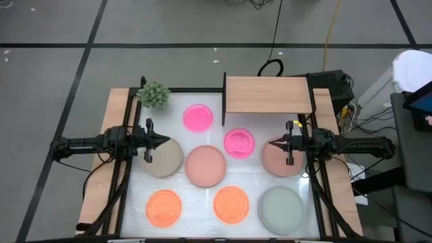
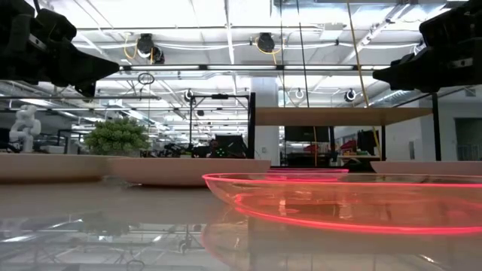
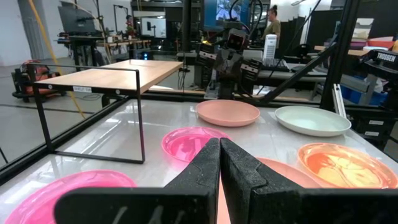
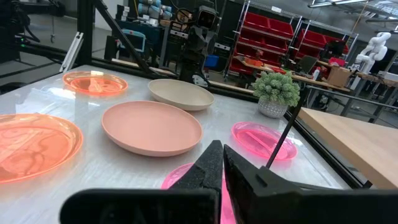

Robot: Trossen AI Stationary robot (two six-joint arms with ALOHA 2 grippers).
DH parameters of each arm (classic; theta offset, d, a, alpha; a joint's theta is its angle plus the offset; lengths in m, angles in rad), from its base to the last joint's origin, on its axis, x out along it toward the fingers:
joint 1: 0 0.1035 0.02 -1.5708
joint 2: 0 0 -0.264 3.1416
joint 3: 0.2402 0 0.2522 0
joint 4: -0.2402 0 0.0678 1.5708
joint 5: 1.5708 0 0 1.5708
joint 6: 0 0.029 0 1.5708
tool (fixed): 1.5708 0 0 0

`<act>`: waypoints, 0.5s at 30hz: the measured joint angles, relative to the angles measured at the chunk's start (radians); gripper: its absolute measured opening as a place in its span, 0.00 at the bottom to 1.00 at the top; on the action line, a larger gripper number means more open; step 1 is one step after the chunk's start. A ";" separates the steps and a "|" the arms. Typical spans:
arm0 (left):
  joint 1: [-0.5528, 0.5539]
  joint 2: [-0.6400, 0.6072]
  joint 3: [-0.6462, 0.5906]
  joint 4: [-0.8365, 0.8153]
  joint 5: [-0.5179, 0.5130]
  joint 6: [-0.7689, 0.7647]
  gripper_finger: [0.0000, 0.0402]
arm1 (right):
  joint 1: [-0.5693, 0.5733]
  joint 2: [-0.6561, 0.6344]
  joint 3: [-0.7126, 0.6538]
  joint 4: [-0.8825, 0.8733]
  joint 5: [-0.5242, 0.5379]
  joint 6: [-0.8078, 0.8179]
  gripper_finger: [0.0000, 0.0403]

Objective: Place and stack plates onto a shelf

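Eight plates lie flat on the white table: two magenta [image 1: 198, 117] [image 1: 239, 142], beige [image 1: 165, 156], salmon-pink [image 1: 205, 165], dusty-pink [image 1: 280, 160], two orange [image 1: 164, 206] [image 1: 231, 203] and grey-green [image 1: 281, 209]. The light-wood shelf [image 1: 266, 94] stands on thin black supports at the far edge. My left gripper [image 1: 166, 140] [image 3: 219, 163] hovers shut above the beige plate's far rim. My right gripper [image 1: 271, 143] [image 4: 219, 165] hovers shut above the dusty-pink plate's far-left rim. The low view shows both arms [image 2: 45, 45] [image 2: 437, 53] raised well off the table.
A small green plant [image 1: 154, 95] sits at the far left corner, left of the shelf. Wooden side rails [image 1: 101, 169] run along both table sides. Bare tabletop shows under the shelf [image 3: 106, 134] and between the plates.
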 joint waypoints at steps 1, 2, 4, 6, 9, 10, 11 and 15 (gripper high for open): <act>0.000 0.000 0.000 0.000 0.000 0.000 0.05 | 0.000 0.000 0.000 0.000 0.000 0.000 0.00; 0.000 0.000 0.000 0.000 0.000 0.000 0.05 | 0.000 0.000 0.000 0.000 0.000 0.000 0.00; 0.000 0.000 0.000 0.000 0.001 0.000 0.05 | 0.000 0.000 0.000 0.000 0.000 0.000 0.00; 0.000 0.000 0.000 0.000 0.005 0.000 0.05 | 0.000 0.000 0.000 0.000 0.000 0.000 0.00; 0.000 0.000 0.000 0.000 0.005 0.000 0.05 | 0.000 0.000 0.000 0.001 0.000 0.003 0.00; 0.000 0.000 0.000 0.000 0.005 0.000 0.05 | 0.000 0.000 0.000 0.001 0.000 0.008 0.00; 0.000 0.000 0.000 0.000 0.005 0.000 0.05 | 0.000 0.000 0.000 0.002 0.000 0.010 0.00; 0.000 0.000 0.000 0.000 0.005 0.000 0.05 | 0.000 0.000 0.000 0.072 0.030 0.022 0.00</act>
